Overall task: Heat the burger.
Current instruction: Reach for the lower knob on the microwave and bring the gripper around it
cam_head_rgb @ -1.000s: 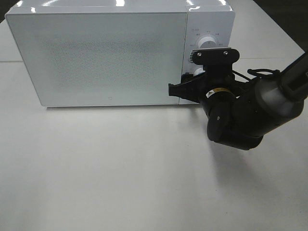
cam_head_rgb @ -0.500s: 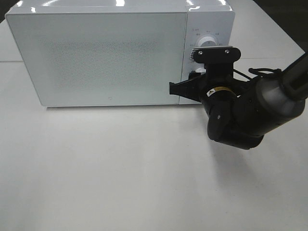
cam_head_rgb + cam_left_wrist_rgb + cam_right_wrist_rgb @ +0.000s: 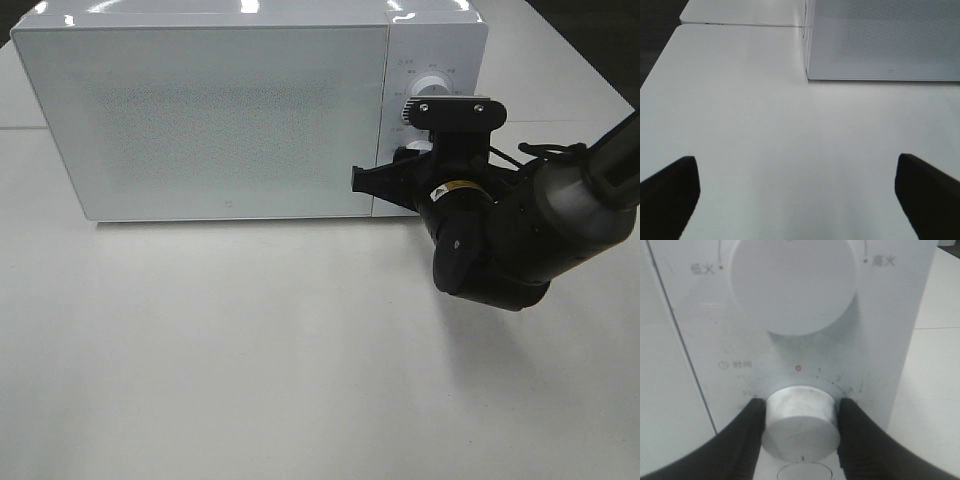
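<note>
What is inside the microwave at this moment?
The door of the microwave is shut, and its pale dotted panel hides the chamber. Whether the burger lies inside cannot be seen. Outside, the right claw grips the lower knob.

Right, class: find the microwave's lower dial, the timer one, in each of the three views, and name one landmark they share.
Exterior high: lower dial, just showing on the microwave's right-hand panel.
Left wrist: not in it.
Right wrist: lower dial clamped by the right tool, under the upper dial.
Shared landmark: the microwave.
</note>
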Available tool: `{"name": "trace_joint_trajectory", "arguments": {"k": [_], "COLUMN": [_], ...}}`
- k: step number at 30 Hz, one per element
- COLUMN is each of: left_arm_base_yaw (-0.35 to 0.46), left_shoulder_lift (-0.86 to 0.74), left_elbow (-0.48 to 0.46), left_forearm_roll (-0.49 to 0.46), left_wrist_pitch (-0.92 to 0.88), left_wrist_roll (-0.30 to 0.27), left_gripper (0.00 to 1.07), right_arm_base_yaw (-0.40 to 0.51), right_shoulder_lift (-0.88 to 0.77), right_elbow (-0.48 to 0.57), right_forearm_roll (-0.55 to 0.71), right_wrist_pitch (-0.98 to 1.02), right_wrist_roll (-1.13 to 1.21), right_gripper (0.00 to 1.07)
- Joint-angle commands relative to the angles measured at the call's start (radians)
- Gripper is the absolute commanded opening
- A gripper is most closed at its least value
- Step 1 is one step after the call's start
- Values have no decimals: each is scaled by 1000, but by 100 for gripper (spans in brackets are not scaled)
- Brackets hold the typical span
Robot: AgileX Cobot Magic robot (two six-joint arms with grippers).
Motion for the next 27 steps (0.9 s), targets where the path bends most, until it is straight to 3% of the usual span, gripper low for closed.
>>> {"name": "trace_joint_trajectory", "arguments": {"k": [1,7,9,14,22,27], "left_arm_base_yaw": [2,2,2,2,2,2], "left_shoulder_lift": [-17,-17,-17,-17,-17,-17], "left_elbow": [3,3,3,3,3,3], "left_forearm_roll": [2,2,2,2,2,2], "left_wrist_pitch": [0,0,0,0,0,0], "left_wrist_roll": [-4,-4,-4,-4,-4,-4], "left_gripper": [98,98,98,98,98,98], "right_arm_base_yaw": [-17,-17,-17,-17,-17,-17], "right_shoulder_lift": [-15,-15,-15,-14,-14,-14], "right_elbow": [-28,-28,-28,-28,-28,-28], "right_forearm_roll": [-92,-153,-191,-263,-284,-301], "right_wrist_pitch": [-94,-111,-107,-100,-58,-59], "right_wrist_roll": [131,312,537,825,1335,1527], "right_gripper": [0,0,0,0,0,0]}}
